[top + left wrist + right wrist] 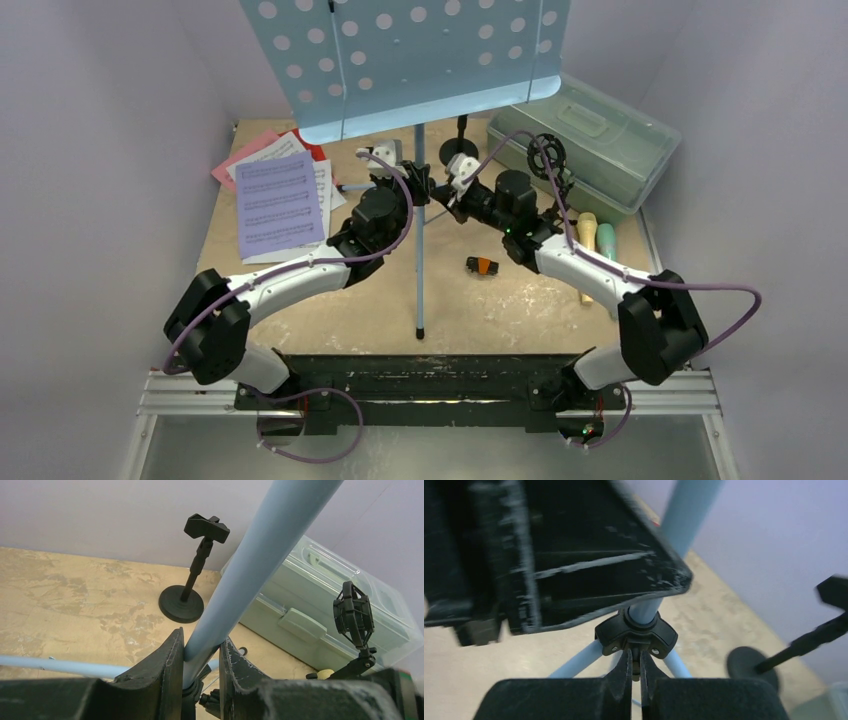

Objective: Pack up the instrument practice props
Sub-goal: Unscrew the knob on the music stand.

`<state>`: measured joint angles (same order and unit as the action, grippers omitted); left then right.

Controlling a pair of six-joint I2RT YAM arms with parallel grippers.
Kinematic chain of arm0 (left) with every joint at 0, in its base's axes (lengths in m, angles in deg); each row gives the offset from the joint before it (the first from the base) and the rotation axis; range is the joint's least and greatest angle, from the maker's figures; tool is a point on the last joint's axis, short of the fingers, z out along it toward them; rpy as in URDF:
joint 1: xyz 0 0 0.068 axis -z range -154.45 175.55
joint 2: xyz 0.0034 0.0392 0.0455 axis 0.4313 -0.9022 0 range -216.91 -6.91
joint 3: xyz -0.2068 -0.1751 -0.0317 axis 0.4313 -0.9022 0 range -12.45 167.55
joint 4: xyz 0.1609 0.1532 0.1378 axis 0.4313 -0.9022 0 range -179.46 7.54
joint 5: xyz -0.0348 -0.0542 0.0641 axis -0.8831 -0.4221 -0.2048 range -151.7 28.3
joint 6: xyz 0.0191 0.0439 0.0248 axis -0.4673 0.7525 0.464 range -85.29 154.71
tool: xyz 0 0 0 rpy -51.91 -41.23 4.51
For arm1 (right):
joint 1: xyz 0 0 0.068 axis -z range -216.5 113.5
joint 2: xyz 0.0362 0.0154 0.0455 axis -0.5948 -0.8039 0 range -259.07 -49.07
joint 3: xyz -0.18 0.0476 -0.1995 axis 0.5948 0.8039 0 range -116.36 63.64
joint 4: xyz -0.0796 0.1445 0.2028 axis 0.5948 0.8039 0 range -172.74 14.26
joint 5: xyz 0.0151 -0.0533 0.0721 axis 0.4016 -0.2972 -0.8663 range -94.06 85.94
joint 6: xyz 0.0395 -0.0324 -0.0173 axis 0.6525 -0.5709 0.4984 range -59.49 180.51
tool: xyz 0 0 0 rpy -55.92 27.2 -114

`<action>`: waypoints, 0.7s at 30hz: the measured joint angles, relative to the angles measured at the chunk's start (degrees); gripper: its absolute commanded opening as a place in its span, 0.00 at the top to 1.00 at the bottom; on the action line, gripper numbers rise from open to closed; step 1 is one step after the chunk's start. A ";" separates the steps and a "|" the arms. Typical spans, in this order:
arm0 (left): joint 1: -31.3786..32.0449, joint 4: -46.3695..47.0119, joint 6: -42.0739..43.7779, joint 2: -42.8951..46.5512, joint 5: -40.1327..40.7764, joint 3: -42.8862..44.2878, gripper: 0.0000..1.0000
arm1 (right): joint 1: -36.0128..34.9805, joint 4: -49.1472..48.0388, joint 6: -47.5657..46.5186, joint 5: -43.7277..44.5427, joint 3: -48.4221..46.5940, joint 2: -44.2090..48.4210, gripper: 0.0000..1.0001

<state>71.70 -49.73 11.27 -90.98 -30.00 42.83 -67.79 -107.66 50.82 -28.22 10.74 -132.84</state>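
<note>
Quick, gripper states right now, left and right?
Left gripper: closed on the stand's blue pole.
Right gripper: closed at the black leg hub; whether it pinches anything cannot be told.

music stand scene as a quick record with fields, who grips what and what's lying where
left pincer: shut on stand pole
right pincer: shut, tips just under black tripod hub
music pages: lying flat, left of stand pole
microphones: lying beside plastic case
mic holders: upright, near plastic case
</note>
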 measured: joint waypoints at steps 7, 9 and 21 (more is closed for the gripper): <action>-0.33 -0.98 -0.35 0.33 -1.07 0.00 1.00 | -5.84 0.98 -21.62 10.21 2.56 2.43 0.70; -0.35 -1.22 -0.61 0.33 -1.40 0.00 1.00 | -6.23 1.95 -23.78 11.34 3.17 3.15 0.58; -1.01 -1.68 -1.05 0.42 -3.10 0.00 1.00 | 2.69 14.05 -6.45 -8.76 2.45 7.67 0.22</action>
<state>70.69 -51.41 10.22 -90.56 -33.10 42.83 -65.10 -93.61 44.37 -36.99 13.18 -125.16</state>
